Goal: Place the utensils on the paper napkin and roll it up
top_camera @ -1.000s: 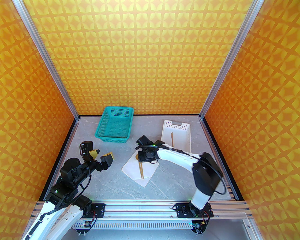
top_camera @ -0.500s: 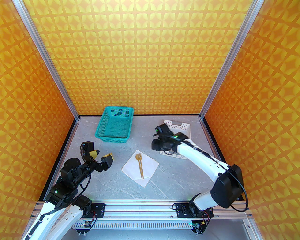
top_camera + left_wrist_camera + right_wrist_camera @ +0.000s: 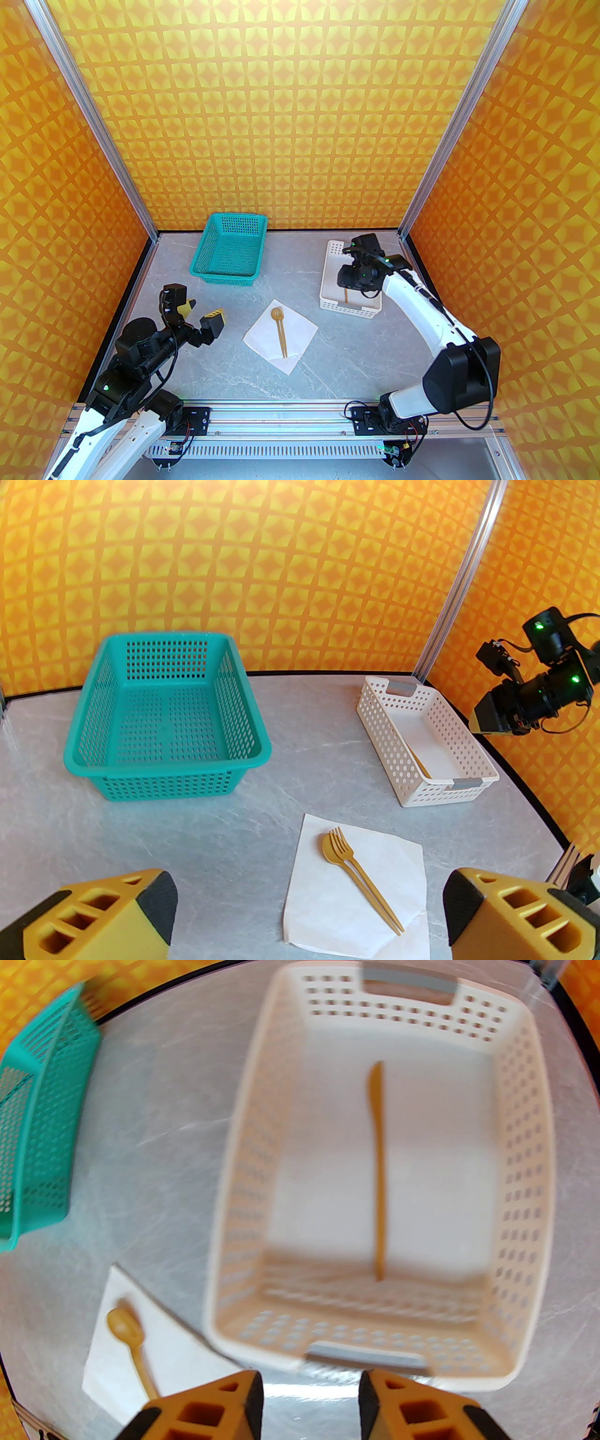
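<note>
You're looking at a grey marbled table (image 3: pixel 225 375) with 2 arms at its near edge. The right arm (image 3: pixel 419 300) reaches far out over the white perforated basket (image 3: pixel 349 307). The left arm (image 3: pixel 140 347) sits low at the near left. The teal basket (image 3: pixel 164 770) stands far left, well apart from the white one on the far right.

The paper napkin (image 3: pixel 300 330) lies on the table between the 2 arms, turned like a diamond. It is nearer the arm bases than both baskets and touches neither, and its near corner curls a little. On it you have 2 utensils — fork (image 3: pixel 341 840) and spoon (image 3: pixel 328 851) — side by side. Their handles touch, their heads overlap and point to the far side, and the handle ends point toward the napkin's near corner.

A 3rd tan piece, a knife-shaped utensil (image 3: pixel 377 1166), lies lengthwise on the white basket's floor, right of centre in the right wrist view.

The left gripper (image 3: pixel 202 310) hangs above the table left of the napkin, jaws spread fully wide with nothing in them. The right gripper (image 3: pixel 311 1382) hovers over the white basket pointing down. Its fingers (image 3: pixel 211 1412) are parted with a clear gap and pinch nothing — they are not touching the knife-shaped utensil.
</note>
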